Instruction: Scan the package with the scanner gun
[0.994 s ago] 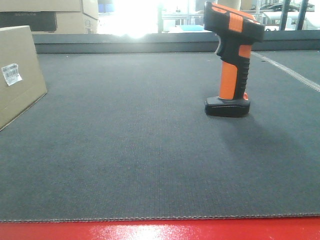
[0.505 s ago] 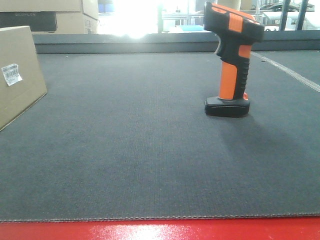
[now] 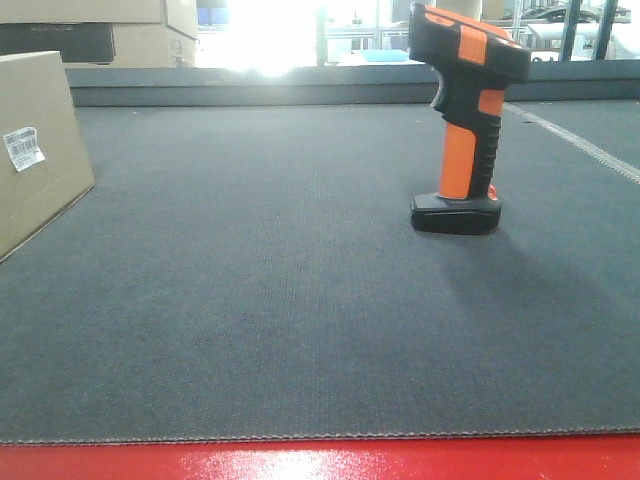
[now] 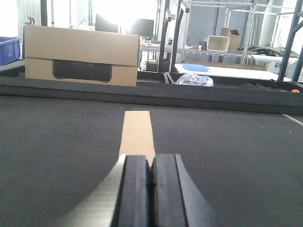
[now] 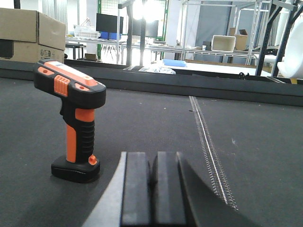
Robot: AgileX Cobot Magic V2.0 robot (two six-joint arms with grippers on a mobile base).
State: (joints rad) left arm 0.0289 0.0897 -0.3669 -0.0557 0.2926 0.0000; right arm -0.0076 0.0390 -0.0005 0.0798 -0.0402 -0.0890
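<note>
Two grippers, both w/ pads pressed flat together, nothing between them. The left gripper [image 4: 151,189] sits low over the dark mat [image 3: 300,330]; the tan cardboard package stands on the mat just ahead of its tips, seen narrow side on. The right gripper [image 5: 152,189] is likewise closed and empty.

Key relation: the scanner gun [image 5: 73,125] stands ahead and to the left of the right gripper's tips, apart, no contact. It is upright on its flat black foot, long axis vertical thru the handle, head angled at the top. In the front view the scanner gun [image 3: 462,120] is on the right side of the mat, while the package [image 3: 35,150] is at the far left edge, only partly in frame, well apart from the scanner. So the right arm is prob. nearer the scanner, the left arm nearer the package side.

Materials: scanner = hard black plastic body, bright orange handle and top panels, ribbed black grip at the back. Package = plain matte cardboard, sharp edges, small white barcode label [image 3: 23,148] on the side facing the mat. Mat = fine woven texture, grippy-looking. Larger cartons [image 4: 80,56] w/ dark panels sit beyond the far rail.

Judgement: grasp not yet begun; the right gripper would need to open before taking the handle.
</note>
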